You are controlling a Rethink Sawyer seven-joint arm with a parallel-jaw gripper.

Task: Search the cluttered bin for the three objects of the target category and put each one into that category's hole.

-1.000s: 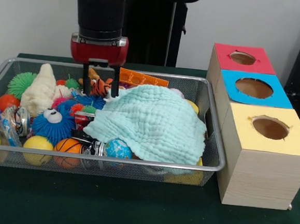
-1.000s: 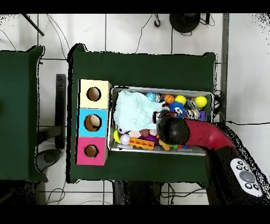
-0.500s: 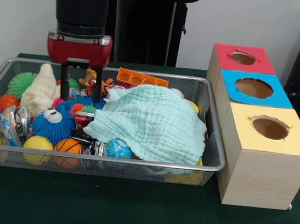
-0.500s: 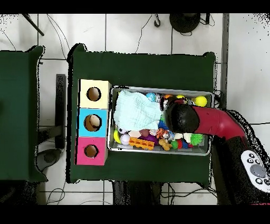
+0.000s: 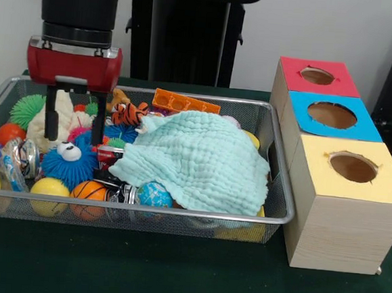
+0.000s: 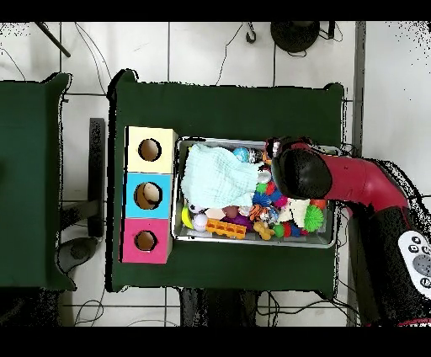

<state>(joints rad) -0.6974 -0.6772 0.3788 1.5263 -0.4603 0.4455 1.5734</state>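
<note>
Front view shows the claw (image 5: 75, 116) hanging over the left part of the bin (image 5: 197, 213), its two dark fingers (image 5: 51, 113) spread apart with nothing between them. The fingertips are above the toys, one in front of the cream plush toy (image 5: 57, 110), the other beside the small tiger toy (image 5: 129, 113); just below them sits the blue spiky ball with eyes (image 5: 69, 161). Standing apart like this and held above the pile, the claw looks set to pick or probe for something, though which toy it is aimed at I cannot tell.

Around it the bin is packed: a green spiky ball (image 5: 26, 108) at the far left corner, yellow balls (image 5: 50, 189) and a small basketball (image 5: 88, 192) along the near rim, an orange plastic tray (image 5: 184, 103) at the far side. A pale green cloth (image 5: 205, 162) lies spread over the right half and covers whatever is under it, so part of the search probably means shifting it.

To the right of the bin, on the green tabletop (image 5: 172, 273), three wooden boxes stand in a row. The hole (image 5: 331, 114) in the blue-topped middle box is open and unobstructed, well apart from the claw, between the red-framed hole (image 5: 317, 75) and the yellow-framed hole (image 5: 352, 167).

Overhead, the arm (image 6: 353, 181) covers the claw itself.
</note>
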